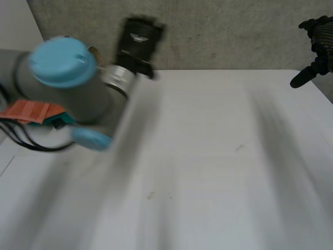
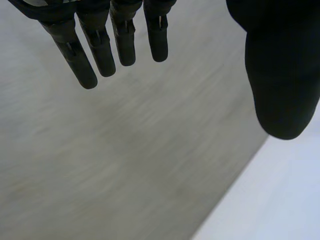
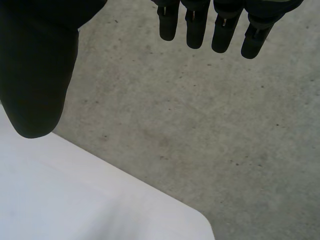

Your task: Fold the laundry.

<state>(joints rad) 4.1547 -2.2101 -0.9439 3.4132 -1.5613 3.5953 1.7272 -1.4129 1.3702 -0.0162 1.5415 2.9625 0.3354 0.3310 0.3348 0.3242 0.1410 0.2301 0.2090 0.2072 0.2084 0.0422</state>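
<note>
- Past the edge of the white, flat-topped counter, the robot's black left hand hangs in the air. Its fingers are straight and set well apart from the thumb, released and grasping nothing.
- Under those fingers lies plain grey floor. The counter's edge runs just below the thumb.
- The black right hand is also released. Its fingers are straight and the thumb stands off to one side, with nothing between them.
- Beneath the right hand is speckled grey concrete floor. The counter's straight edge runs just below the thumb.
- From the head camera, the right hand is raised off the surface by the counter's far right corner.
- The left arm looms close at the left, a bulky grey joint with a round light-blue cap. Its black wrist end reaches past the counter's far edge.
- Where the laundry lies relative to either hand's fingers cannot be told, nor how it looks.
- Both palms are cut off in the wrist views, and the right hand is partly cut off in the head view.
</note>
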